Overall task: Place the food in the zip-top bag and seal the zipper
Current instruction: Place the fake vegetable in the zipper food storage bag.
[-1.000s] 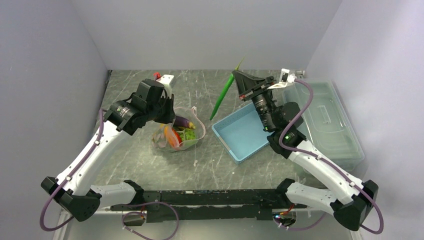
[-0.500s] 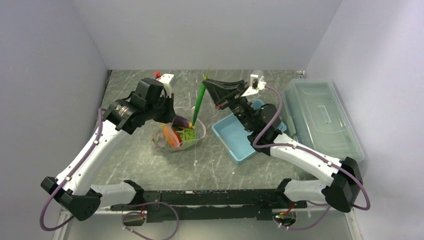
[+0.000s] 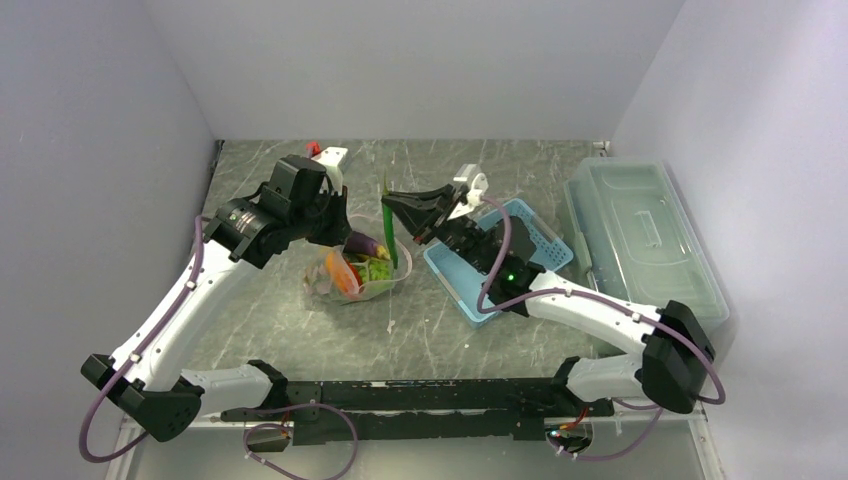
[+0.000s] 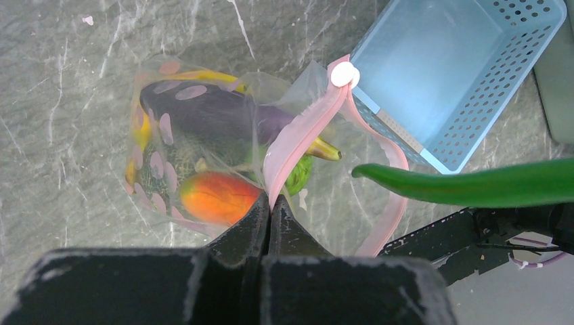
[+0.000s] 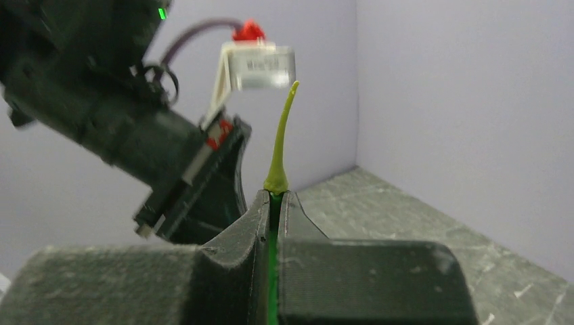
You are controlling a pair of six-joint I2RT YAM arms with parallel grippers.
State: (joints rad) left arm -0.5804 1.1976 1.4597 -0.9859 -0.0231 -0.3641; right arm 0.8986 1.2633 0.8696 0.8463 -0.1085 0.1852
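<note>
Pink zipper [image 4: 304, 132] on the clear zip-top bag [image 4: 152, 135] is pinched in the left pincer [image 4: 269, 205]. Its jaws are fully closed on the near lip and hold the mouth up and open above the counter [image 4: 61, 101]. The bag sits just left of the light-blue basket [image 4: 460, 74] and contains an eggplant [image 4: 210, 112], a mango [image 4: 216, 196], a banana [image 4: 323, 150] and green pieces. The right pincer [image 5: 274, 203] is clamped narrow on the long green pod [image 4: 474, 186] near its stem end, with the pod's tip over the open mouth. Whether the tip has entered cannot be confirmed. Recommended: feed the pod tip first between the two pink lips, angled along the bag's longest line. Keep the left hold steady and release only once most of the pod is inside. No brand or writing is legible; the bag shows only pink oval print.
</note>
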